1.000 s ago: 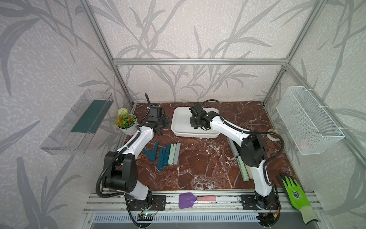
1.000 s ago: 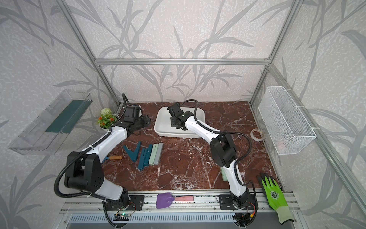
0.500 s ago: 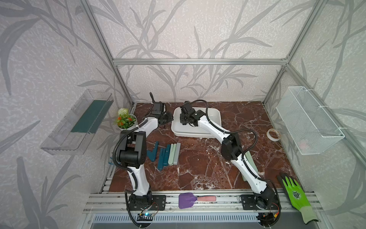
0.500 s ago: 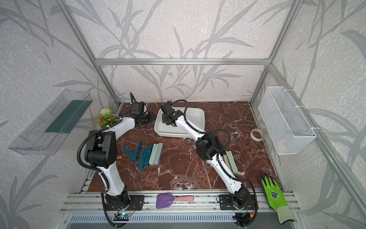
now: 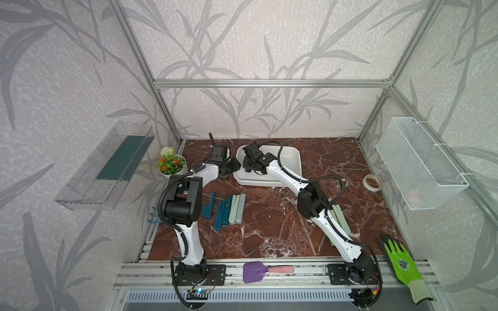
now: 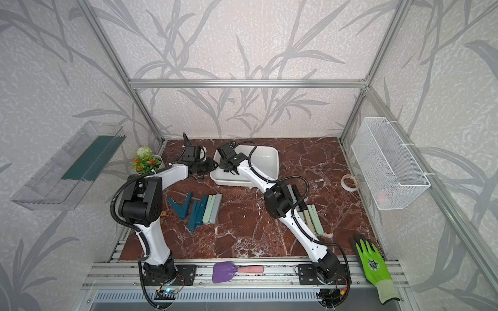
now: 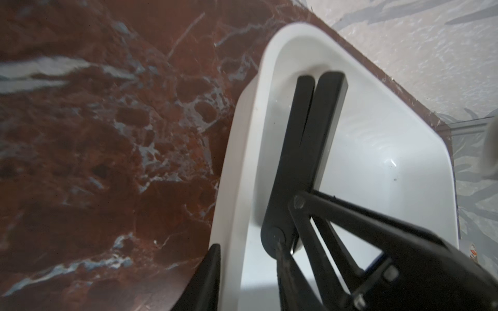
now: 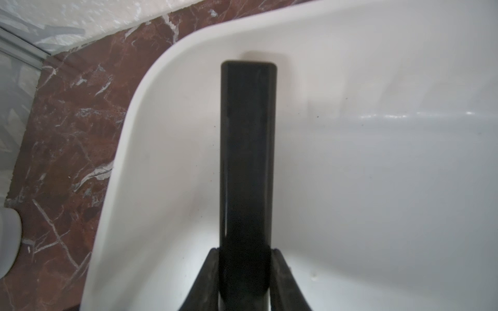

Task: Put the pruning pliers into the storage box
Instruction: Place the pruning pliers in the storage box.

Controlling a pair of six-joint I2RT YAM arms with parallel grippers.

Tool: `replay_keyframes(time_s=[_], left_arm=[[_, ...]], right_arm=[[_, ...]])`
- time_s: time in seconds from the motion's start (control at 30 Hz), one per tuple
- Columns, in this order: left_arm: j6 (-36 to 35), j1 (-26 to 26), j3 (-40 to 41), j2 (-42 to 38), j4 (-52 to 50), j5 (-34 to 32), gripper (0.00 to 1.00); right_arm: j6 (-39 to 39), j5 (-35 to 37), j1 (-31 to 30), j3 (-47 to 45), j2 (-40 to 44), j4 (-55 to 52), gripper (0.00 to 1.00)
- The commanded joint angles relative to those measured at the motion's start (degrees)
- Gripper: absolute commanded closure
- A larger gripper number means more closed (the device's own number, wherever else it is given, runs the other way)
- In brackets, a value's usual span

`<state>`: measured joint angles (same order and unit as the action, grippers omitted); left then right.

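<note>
The right gripper [image 8: 245, 254] had its jaws closed on one end of the black pruning pliers [image 8: 248, 148], whose long axis ran straight out from them over the floor of the storage box [image 8: 126, 129] toward its corner wall, while the left gripper [image 5: 231, 169] stood just beside the rim, its jaws part open.

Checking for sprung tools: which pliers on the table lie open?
The dark teal pair beside the left arm: its handles splay into a V; the rest are closed bars.

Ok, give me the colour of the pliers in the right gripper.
Black; the right wrist view shows the pruning pliers best, clamped in the right gripper.
</note>
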<state>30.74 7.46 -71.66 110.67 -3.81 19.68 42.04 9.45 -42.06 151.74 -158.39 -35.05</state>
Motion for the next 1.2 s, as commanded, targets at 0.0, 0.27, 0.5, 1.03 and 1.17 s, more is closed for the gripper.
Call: replay_keyframes(time_s=[0.0, 0.27, 0.5, 1.03, 1.17], left_arm=[[0.26, 0.27, 0.54, -1.35, 0.3, 0.99, 0.65], [-0.24, 0.1, 1.62, -1.97, 0.29, 0.29, 0.65], [-0.7, -0.3, 2.0, -2.91, -0.22, -0.21, 0.65], [-3.42, -0.43, 1.39, -6.11, -3.06, -2.01, 0.65], [-4.42, -0.43, 0.85, -6.0, -3.59, -2.4, 0.66]], right_arm=[[3.43, -0.3, -0.39, -0.13, -1.82, 3.36, 0.78], [3.78, 0.04, -0.41, 1.79, -3.89, 4.45, 0.73], [3.48, -0.62, 0.18, 2.16, -3.26, 5.46, 0.57], [-12.59, -0.95, 3.63, -10.89, 20.23, 5.13, 0.52], [-20.33, -0.3, 5.13, -30.06, 36.6, 6.1, 0.55]])
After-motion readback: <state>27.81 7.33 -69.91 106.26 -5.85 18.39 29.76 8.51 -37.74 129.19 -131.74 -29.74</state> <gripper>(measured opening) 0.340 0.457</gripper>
